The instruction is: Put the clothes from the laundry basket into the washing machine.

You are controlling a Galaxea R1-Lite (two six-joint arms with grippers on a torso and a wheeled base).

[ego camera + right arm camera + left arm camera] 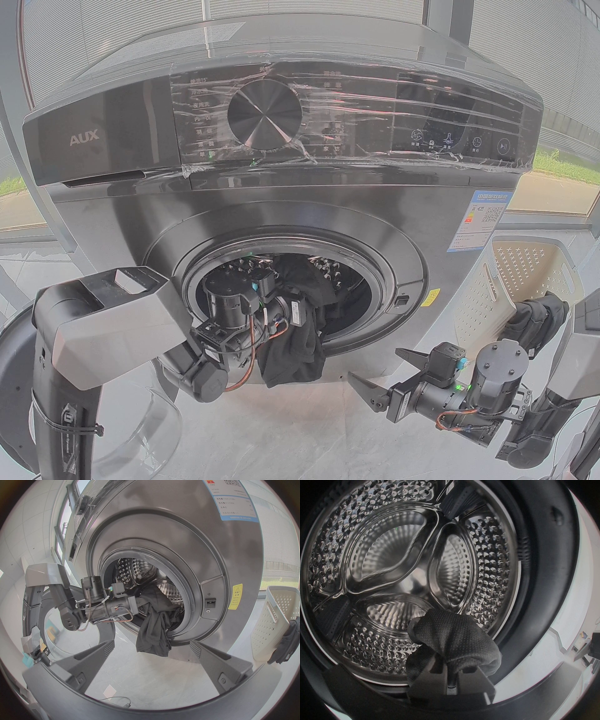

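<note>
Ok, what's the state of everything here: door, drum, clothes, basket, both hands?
door: open.
drum: holds just the garment's tip.
black garment: half in, hanging over the opening's rim.
left hand: shut on the black garment.
right hand: open, empty.
laundry basket: dark garment draped over its rim.

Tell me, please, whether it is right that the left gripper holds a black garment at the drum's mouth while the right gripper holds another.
Not quite: the head view shows the right gripper open and empty. The left gripper does hold a black garment at the mouth of the drum.
</note>
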